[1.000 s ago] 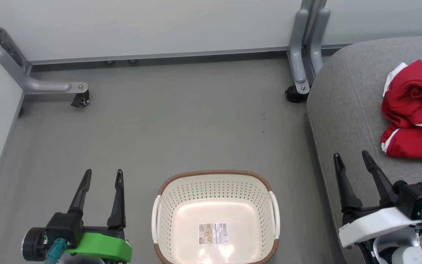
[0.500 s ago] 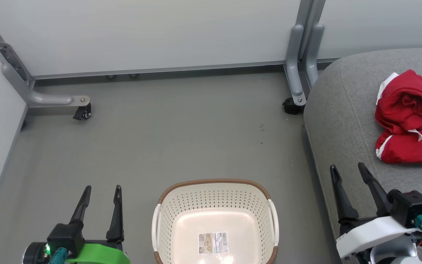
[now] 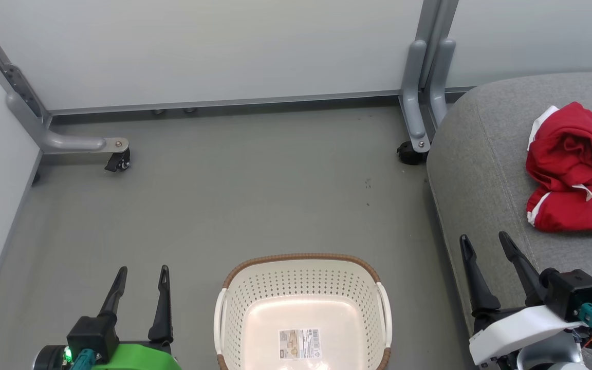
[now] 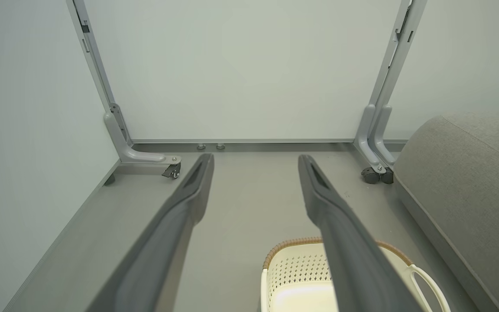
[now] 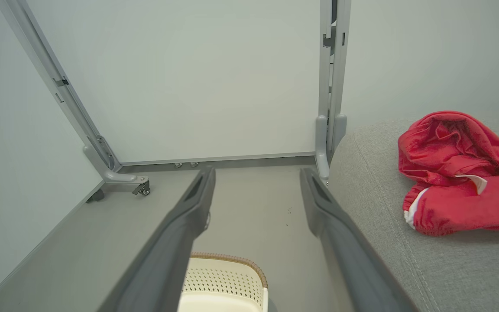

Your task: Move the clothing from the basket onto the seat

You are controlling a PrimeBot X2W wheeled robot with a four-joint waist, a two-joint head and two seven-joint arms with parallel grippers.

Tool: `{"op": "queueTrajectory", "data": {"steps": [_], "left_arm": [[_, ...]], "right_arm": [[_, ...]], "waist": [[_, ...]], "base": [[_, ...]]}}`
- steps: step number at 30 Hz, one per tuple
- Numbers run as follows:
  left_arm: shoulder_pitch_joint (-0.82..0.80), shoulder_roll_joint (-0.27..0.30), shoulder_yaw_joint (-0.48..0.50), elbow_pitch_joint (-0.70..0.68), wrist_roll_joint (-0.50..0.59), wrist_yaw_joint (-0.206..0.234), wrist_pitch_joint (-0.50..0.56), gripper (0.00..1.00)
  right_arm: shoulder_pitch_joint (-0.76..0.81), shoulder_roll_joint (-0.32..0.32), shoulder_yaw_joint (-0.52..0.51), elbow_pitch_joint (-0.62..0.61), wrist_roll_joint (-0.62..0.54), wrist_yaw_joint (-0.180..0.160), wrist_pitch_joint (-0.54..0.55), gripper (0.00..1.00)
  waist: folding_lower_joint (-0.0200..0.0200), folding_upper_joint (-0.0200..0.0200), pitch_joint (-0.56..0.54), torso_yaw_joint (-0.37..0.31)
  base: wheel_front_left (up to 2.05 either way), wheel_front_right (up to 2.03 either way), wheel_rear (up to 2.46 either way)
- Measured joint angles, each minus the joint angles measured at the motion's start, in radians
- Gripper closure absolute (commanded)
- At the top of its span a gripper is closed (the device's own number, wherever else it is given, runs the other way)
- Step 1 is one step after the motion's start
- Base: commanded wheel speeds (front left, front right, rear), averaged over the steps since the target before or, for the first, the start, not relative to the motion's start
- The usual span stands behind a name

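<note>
Lying on the seat (image 3: 481, 169) — clothing (image 3: 573, 169); basket (image 3: 301, 288) holding only its label.

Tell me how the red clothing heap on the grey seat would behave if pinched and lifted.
Probably floppy: the red clothing lies crumpled in soft folds on the seat, so it would likely drape and trail from a pinch. Likely light for its bulk, being thin-looking fabric. The heap looks layered, so one pinch may lift only part.
</note>
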Motion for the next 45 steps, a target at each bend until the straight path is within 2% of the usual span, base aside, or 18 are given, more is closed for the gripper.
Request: {"op": "queueTrajectory", "data": {"steps": [12,13,18,33,45], "left_arm": [[-0.001,-0.015,0.021,0.007,0.021,-0.018,0.0,0.0],[-0.001,-0.016,0.021,0.011,0.021,-0.019,0.0,1.0],[0.002,-0.027,0.022,0.046,-0.002,-0.02,0.013,1.0],[-0.003,-0.033,0.06,0.044,-0.281,-0.025,0.084,1.0],[-0.021,-0.036,0.083,0.042,-0.468,-0.034,0.132,1.0]], "right_arm": [[0.0,0.002,0.002,0.0,0.0,0.0,0.0,0.0],[0.0,0.003,0.002,0.005,0.0,0.0,0.0,1.0],[0.004,0.01,0.004,0.041,0.027,0.0,0.001,1.0],[-0.023,-0.005,0.0,0.106,0.321,0.0,0.011,1.0],[-0.053,-0.014,-0.008,0.149,0.515,0.0,0.019,1.0]], "waist": [[0.0,0.0,-0.001,0.0],[0.0,0.0,0.0,0.0],[0.0,0.0,-0.001,-0.001],[0.0,0.0,-0.004,-0.004],[0.0,0.0,-0.007,-0.007]], "base": [[0.0,0.0,0.0],[0.0,0.0,0.0],[0.0,0.0,0.0],[0.0,0.0,0.0],[0.0,0.0,0.0]]}}
